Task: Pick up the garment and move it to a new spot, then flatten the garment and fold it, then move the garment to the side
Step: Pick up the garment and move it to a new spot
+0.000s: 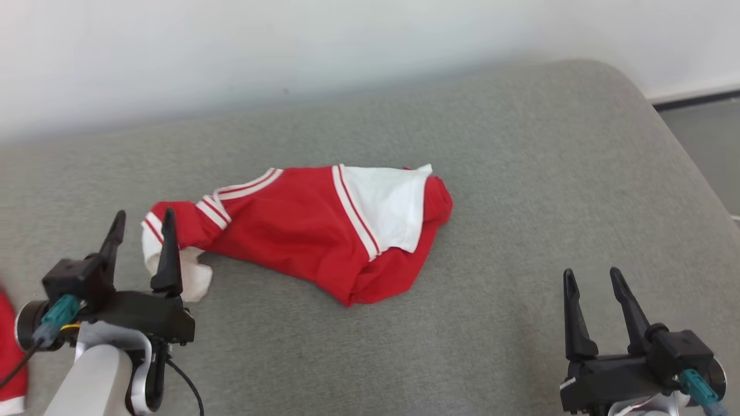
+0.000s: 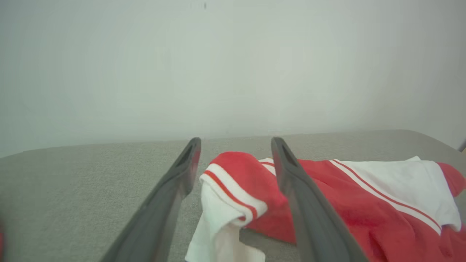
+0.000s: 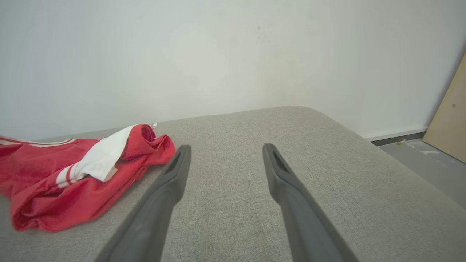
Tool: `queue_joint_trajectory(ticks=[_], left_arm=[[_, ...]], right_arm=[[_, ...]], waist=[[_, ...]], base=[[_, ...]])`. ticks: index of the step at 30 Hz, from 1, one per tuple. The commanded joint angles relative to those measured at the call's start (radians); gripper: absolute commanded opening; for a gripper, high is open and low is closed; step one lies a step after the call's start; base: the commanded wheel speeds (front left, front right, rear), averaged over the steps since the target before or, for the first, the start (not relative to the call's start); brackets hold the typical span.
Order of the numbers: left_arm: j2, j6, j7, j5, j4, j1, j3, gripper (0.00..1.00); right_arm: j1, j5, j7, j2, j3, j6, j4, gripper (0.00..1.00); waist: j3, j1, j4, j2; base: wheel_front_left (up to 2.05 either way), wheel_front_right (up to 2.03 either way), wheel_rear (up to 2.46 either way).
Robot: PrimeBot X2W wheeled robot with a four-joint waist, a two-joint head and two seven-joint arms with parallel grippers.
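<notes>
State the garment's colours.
The garment is red with white panels and striped trim, clearest in the head view.

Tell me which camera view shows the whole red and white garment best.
The head view: the garment lies whole and crumpled on the grey cushion. The left wrist view shows its striped sleeve end close up; the right wrist view shows its other end.

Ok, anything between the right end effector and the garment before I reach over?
Nothing visible. Bare grey cushion lies between the right end effector and the garment's red edge. The left end effector is at the opposite, sleeve end.
</notes>
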Motion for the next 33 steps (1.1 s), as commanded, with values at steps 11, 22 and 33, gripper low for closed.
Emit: queue_joint_trajectory(ticks=[11,22,33], left_arm=[[-0.013,0.028,-0.005,0.118,-0.244,0.219,0.134,1.0],[-0.057,0.012,-0.005,0.202,-0.395,0.418,0.208,1.0],[-0.097,-0.014,-0.005,0.267,-0.37,0.53,0.235,1.0]], right_arm=[[0.068,-0.02,-0.001,0.0,-0.001,0.001,-0.015,1.0],[0.106,-0.027,-0.001,0.0,-0.008,0.001,-0.033,1.0],[0.122,-0.028,-0.001,0.0,-0.012,0.001,-0.026,1.0]], waist=[[-0.121,0.0,0.128,0.0],[-0.144,0.0,0.167,0.0],[-0.142,0.0,0.176,0.0]], base=[[0.0,0.0,0.0],[0.0,0.0,0.0],[0.0,0.0,0.0]])
